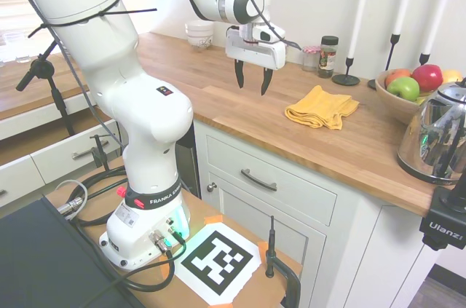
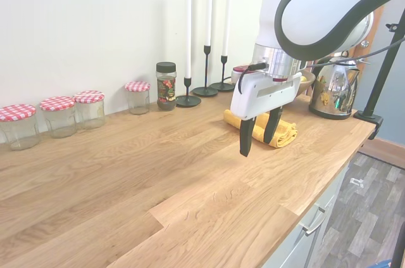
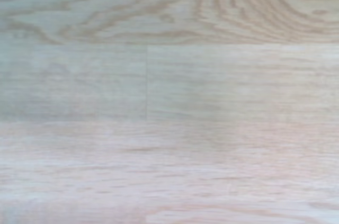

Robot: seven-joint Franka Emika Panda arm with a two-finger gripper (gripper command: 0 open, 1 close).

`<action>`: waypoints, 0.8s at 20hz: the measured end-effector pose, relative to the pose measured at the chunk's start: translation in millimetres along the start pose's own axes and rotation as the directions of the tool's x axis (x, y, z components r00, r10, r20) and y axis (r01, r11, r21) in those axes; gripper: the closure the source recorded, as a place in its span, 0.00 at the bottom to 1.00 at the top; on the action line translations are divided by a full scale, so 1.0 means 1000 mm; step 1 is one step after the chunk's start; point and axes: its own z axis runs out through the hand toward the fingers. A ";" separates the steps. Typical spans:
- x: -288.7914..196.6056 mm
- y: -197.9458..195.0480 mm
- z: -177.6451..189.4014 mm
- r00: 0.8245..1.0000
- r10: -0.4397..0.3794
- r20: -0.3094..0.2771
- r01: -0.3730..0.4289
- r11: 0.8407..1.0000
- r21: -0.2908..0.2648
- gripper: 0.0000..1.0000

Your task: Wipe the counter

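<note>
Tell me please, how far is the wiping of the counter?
Nothing looks done yet. The gripper hangs open and empty above the counter. The folded yellow cloth lies untouched beside it. Left to do: pick up the cloth and wipe the wood.

Counter (image 1: pixel 240 108): warm-brown wood planks, smooth, satin grain. Cloth (image 1: pixel 321 107) at its 3 o'clock end: soft yellow fabric, matt. Kettle (image 1: pixel 439 135): glossy polished metal. Jars (image 2: pixel 58 116): clear glass.
</note>
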 end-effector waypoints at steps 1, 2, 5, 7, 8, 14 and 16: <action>0.000 0.000 0.000 1.000 0.001 0.000 -0.001 1.000 -0.001 0.00; 0.000 0.000 0.001 1.000 0.008 -0.003 -0.008 1.000 -0.005 0.00; 0.006 0.001 0.002 1.000 0.022 -0.019 -0.022 1.000 -0.007 0.00; 0.019 0.004 0.001 0.998 0.040 -0.040 -0.040 0.999 -0.004 0.00; 0.026 0.006 0.000 0.998 0.052 -0.046 -0.052 0.999 0.000 0.00; 0.083 0.020 -0.009 0.989 0.131 -0.071 -0.129 0.991 0.041 0.00; 0.100 0.024 -0.010 0.986 0.144 -0.084 -0.140 0.989 0.052 0.00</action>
